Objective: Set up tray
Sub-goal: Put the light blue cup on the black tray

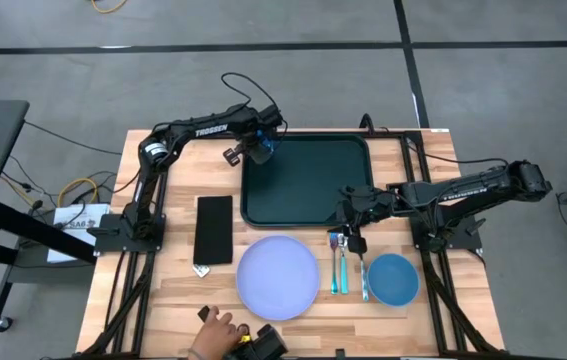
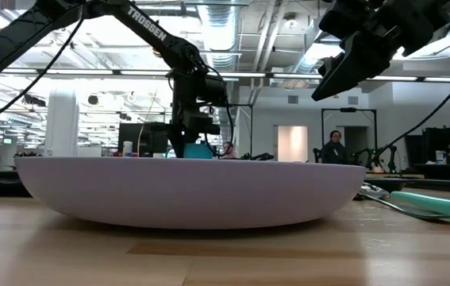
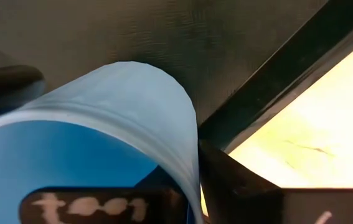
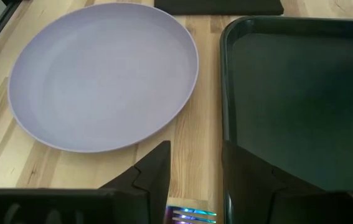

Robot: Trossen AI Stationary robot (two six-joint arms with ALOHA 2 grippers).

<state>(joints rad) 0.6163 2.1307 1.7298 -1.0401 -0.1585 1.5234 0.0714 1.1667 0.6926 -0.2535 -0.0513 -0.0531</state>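
The dark green tray (image 1: 308, 185) lies at the table's middle, toward the far side. My left gripper (image 1: 260, 147) is over the tray's far left corner, shut on a light blue cup (image 3: 120, 118). My right gripper (image 4: 195, 152) hovers open and touches nothing. It is over the strip of table between the tray's near edge and a lavender plate (image 1: 278, 277). The tines of an iridescent fork (image 4: 192, 216) show just below it. In the low view the right gripper (image 2: 359, 56) is well above the table. My left gripper holds the cup by its wall (image 3: 185, 155), the wall sitting between the two fingers, with one dark finger (image 3: 226, 180) against its outside. It comes from above, over the tray's floor (image 3: 182, 31). Whether the cup's bottom rests on the tray cannot be told.
Near the right gripper lie the fork and teal-handled cutlery (image 1: 339, 270) beside a blue bowl (image 1: 393, 278). A narrow flat black rectangle (image 1: 213, 230) lies left of the tray. A person's hand (image 1: 218, 328) reaches in at the table's near edge. A person stands in the room behind.
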